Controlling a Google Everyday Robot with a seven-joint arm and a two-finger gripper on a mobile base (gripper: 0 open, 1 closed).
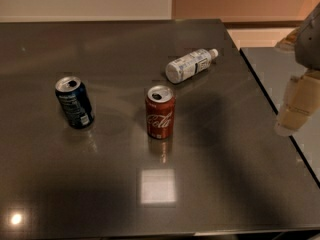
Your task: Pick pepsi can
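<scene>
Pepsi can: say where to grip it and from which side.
Grip the pepsi can mid-body across its round wall; it stands upright, apart from the red can. Probably come from the picture's right, nearer than the red can, since the end effector hangs at the table's right edge.

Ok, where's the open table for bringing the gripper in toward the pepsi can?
Bare table along the whole near edge, in front of both cans, and far left behind the pepsi can. Tightest between the red can and the lying bottle. The gripper hangs at the right edge.

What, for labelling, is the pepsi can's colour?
Pepsi can: dark blue, silver top; camera view. Gripper at picture's right edge.
</scene>
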